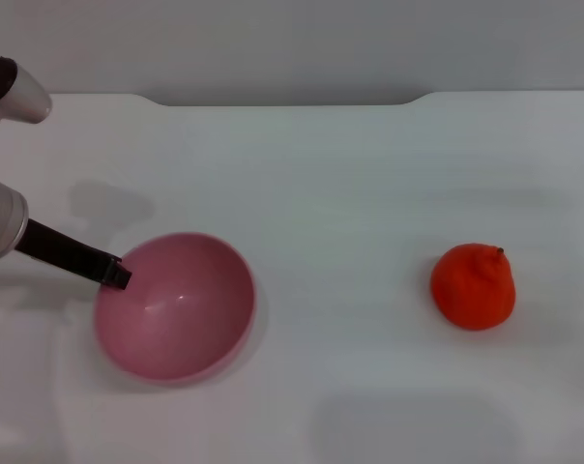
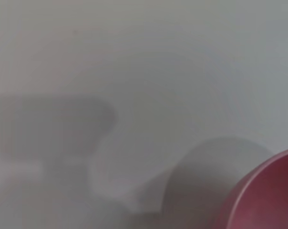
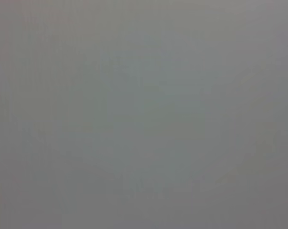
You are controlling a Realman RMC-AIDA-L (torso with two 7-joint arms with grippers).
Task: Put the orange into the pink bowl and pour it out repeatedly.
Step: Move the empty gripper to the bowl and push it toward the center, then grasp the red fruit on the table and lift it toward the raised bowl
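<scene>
The pink bowl (image 1: 176,307) sits at the front left of the white table, upright, its empty inside showing. My left gripper (image 1: 116,272) reaches in from the left, its dark fingers closing on the bowl's left rim. In the left wrist view a part of the bowl's (image 2: 268,198) outer wall shows, with its shadow on the table. The orange (image 1: 474,286) lies on the table well to the right of the bowl, stem end up, touching nothing. My right gripper is out of view; the right wrist view shows only a plain grey surface.
The white table (image 1: 331,174) stretches between the bowl and the orange, and its far edge runs along the back under a grey wall. Part of my left arm (image 1: 2,227) stands at the left edge.
</scene>
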